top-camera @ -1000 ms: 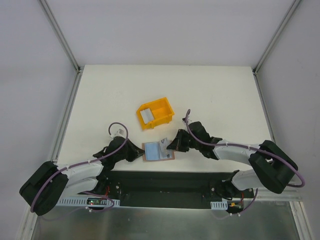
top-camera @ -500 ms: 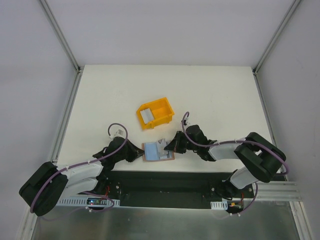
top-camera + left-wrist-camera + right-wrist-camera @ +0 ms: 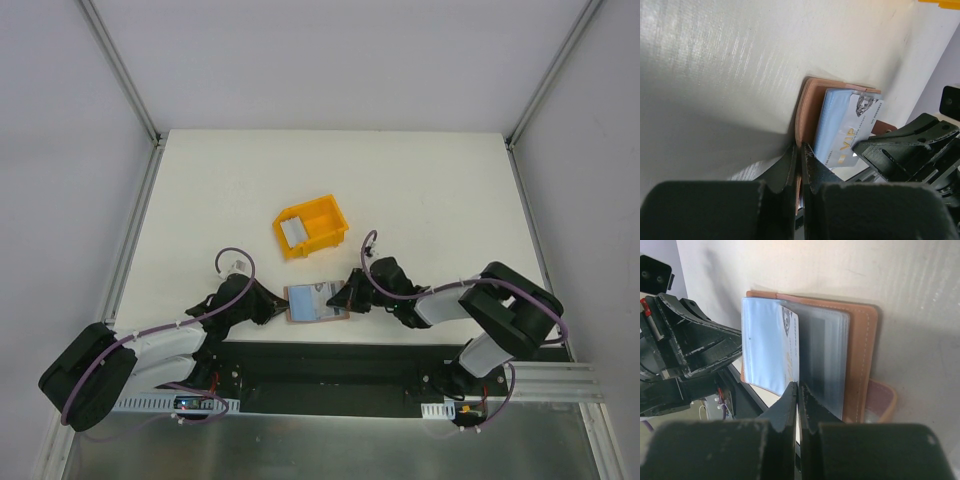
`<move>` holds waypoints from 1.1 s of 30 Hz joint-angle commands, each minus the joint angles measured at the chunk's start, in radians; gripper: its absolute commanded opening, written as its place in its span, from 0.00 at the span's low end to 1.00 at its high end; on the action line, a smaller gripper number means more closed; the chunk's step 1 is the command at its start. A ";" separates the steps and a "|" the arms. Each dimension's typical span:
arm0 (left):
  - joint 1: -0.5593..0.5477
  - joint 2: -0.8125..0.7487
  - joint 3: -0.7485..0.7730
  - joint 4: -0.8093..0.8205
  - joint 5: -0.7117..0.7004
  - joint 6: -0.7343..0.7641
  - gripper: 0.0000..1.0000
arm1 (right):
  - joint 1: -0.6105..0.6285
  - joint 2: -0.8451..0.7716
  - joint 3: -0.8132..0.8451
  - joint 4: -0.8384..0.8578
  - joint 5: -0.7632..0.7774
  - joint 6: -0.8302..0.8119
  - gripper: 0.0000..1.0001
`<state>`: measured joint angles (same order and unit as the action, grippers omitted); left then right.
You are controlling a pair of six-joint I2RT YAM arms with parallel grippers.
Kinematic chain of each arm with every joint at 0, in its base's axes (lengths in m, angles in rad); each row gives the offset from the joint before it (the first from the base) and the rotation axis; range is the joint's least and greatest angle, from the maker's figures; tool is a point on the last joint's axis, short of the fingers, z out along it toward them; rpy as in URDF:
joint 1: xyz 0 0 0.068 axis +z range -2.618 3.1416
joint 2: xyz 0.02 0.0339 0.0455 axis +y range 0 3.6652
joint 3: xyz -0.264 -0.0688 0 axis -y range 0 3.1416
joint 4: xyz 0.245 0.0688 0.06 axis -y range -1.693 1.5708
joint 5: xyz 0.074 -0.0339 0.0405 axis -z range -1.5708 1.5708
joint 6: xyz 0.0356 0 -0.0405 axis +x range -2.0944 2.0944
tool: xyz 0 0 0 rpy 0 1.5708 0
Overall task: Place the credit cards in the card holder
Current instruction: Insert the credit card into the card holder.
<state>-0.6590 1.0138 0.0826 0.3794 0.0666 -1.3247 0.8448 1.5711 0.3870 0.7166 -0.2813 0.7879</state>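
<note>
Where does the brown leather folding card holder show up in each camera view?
Top external: the brown leather card holder lies open, just below the centre of the frame.
Left wrist: centre-right, seen edge-on from its side.
Right wrist: centre, spread open.
Shared landmark: the pale grey-blue card on top of it, in all three views.

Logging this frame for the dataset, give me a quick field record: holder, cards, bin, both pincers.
card holder: open, lying on the table
credit card: VIP print, on the holder's clear sleeves
yellow bin: beyond the holder, another card inside
left pincer: shut on the card holder's edge
right pincer: shut on the credit card's edge
</note>
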 commanded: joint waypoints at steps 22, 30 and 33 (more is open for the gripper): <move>0.006 0.003 -0.058 -0.086 -0.041 0.007 0.00 | 0.013 0.055 0.032 -0.065 0.031 -0.042 0.00; 0.006 0.008 -0.058 -0.082 -0.034 0.005 0.00 | 0.046 0.102 0.055 -0.046 0.031 0.039 0.01; 0.006 0.002 -0.061 -0.077 -0.042 -0.002 0.00 | 0.071 0.095 0.043 -0.036 0.051 0.082 0.01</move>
<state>-0.6590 1.0084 0.0814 0.3790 0.0601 -1.3254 0.8772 1.6463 0.4381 0.7189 -0.2752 0.8234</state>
